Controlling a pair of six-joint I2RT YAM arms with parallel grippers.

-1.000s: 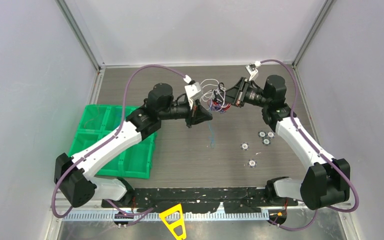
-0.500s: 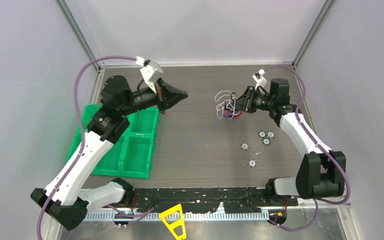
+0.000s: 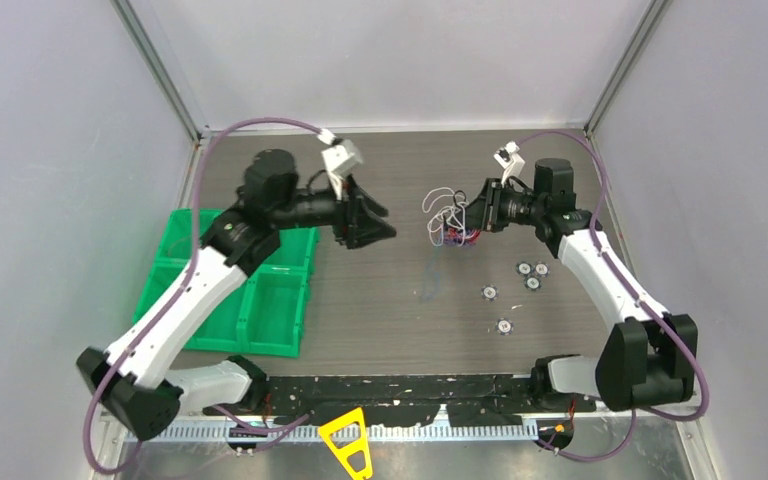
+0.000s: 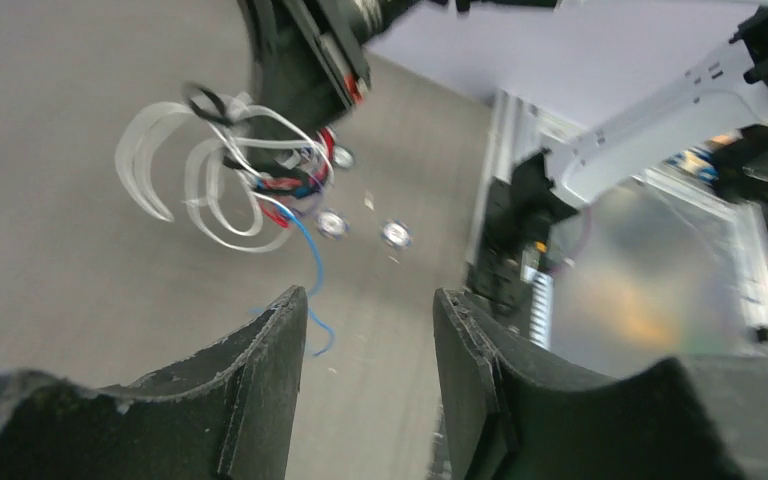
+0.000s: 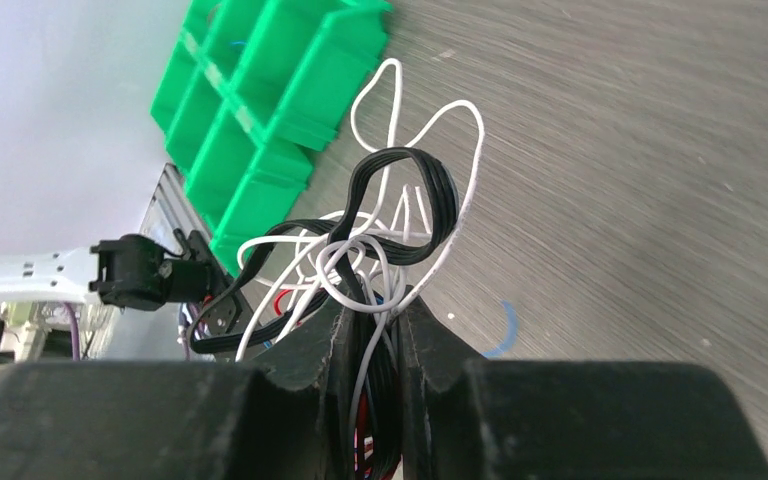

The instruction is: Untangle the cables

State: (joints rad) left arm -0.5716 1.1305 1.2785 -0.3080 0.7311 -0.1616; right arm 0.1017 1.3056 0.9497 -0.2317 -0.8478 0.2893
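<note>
Back swings the left pincer (image 3: pixel 385 224) toward the cables (image 3: pixel 450 232), spread and empty. Right pincer (image 3: pixel 466 222) pinches them aloft.

Cables (image 3: pixel 447 218): one tangled bunch of thin wires, white, black, red and blue-purple; pinched between the closed fingers of the right gripper (image 3: pixel 472 214), over the far middle of the table (image 3: pixel 380 300); white loops (image 5: pixel 430 130) fan outward from the knot, away from the fingers; a black ribbon-like cable (image 5: pixel 400 165) arches in a narrow loop among the white ones; red and blue strands sit packed at the core, beside the fingertips; one blue wire (image 4: pixel 312 262) trails down from the bunch, its curled end hanging above the tabletop; the bunch itself is clear of the surface.
</note>
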